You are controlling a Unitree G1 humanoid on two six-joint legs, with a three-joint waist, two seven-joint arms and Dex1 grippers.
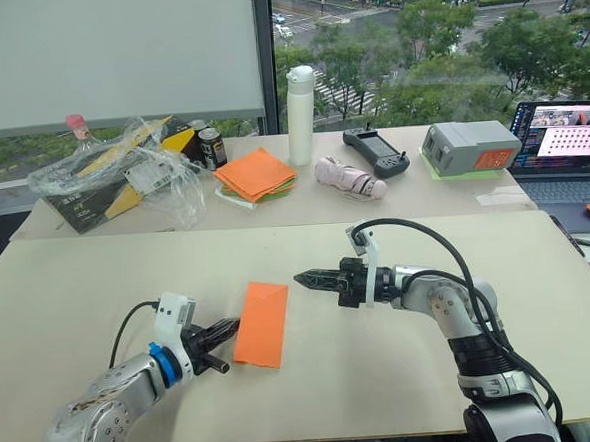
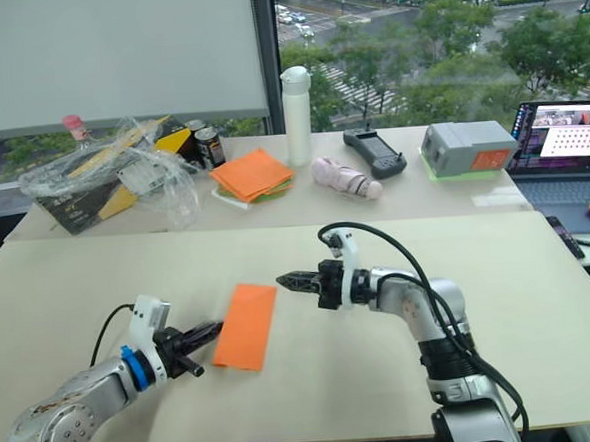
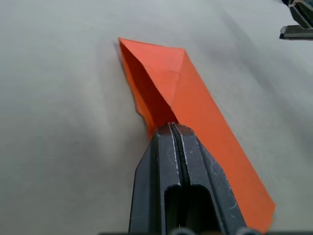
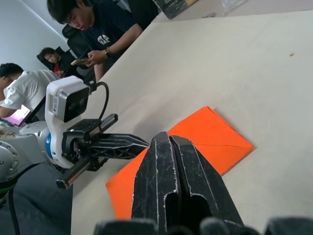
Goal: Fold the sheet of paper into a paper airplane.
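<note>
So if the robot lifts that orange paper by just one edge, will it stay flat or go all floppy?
Probably a bit floppy. The sheet of paper looks thin and is folded narrower, so the doubled layers may stiffen it somewhat. The left gripper meets it only at one long edge, so the far side would likely droop. It looks very light and could slide on the smooth table if nudged.

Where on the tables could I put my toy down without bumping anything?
The front table is bare left of the paper, and also to the right, beyond the right claw. The back table is crowded: bag, paper pile, bottle, remote, grey box.
</note>
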